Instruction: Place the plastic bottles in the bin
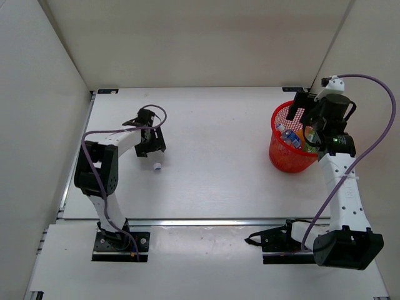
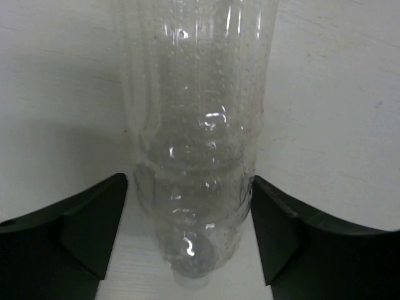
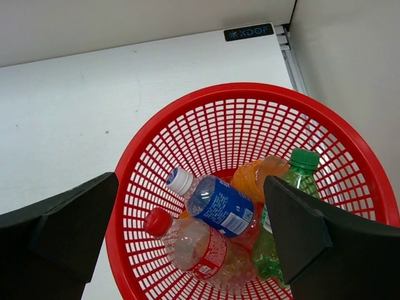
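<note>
A clear plastic bottle [image 2: 194, 125] with a white cap lies on the table; in the top view only its cap end [image 1: 157, 165] shows below my left gripper [image 1: 152, 144]. My left gripper [image 2: 187, 212] is open and straddles the bottle's neck end, jaws close to both sides. The red mesh bin [image 1: 281, 157] stands at the right. My right gripper [image 1: 299, 110] hangs open and empty above the bin [image 3: 250, 90]. Inside it lie a blue-label bottle [image 3: 222, 206], a red-label bottle [image 3: 200, 247], an orange bottle [image 3: 259, 175] and a green bottle [image 3: 300, 172].
White walls enclose the table on the left, back and right. The bin stands close to the right wall. A black label plate [image 3: 249, 32] sits at the table's far edge.
</note>
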`<state>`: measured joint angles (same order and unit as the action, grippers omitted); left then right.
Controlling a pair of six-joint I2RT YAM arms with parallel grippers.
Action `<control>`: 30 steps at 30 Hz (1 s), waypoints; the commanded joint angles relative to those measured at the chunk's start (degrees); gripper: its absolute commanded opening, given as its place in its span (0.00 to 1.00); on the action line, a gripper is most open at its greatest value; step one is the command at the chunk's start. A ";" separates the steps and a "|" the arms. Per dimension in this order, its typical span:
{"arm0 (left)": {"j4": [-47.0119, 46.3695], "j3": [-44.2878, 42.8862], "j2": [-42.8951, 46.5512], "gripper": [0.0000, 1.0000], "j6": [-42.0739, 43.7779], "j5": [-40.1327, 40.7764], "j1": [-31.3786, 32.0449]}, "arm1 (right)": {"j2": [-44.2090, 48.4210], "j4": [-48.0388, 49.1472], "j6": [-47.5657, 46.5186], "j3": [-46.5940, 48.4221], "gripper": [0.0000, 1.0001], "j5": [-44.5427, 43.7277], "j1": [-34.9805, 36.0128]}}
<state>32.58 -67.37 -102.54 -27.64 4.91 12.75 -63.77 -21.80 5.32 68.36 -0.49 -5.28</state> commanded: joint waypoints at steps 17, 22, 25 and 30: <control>-14.74 5.50 25.44 0.34 15.41 -27.39 11.57 | -3.99 11.32 15.57 -2.08 0.99 29.64 17.74; -17.72 8.40 29.94 0.38 17.36 -34.96 18.79 | -6.54 19.07 19.91 -3.94 0.99 33.55 25.31; -17.20 8.84 29.86 0.37 16.39 -36.10 19.33 | -7.95 19.16 18.67 -3.32 0.99 32.22 31.19; -19.13 9.89 31.25 0.34 14.46 -39.62 20.02 | -9.09 26.27 24.73 -7.09 0.99 33.37 33.23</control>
<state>15.81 -57.71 -73.34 -12.78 -30.22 32.25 -72.69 -3.36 25.76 62.85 31.92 27.92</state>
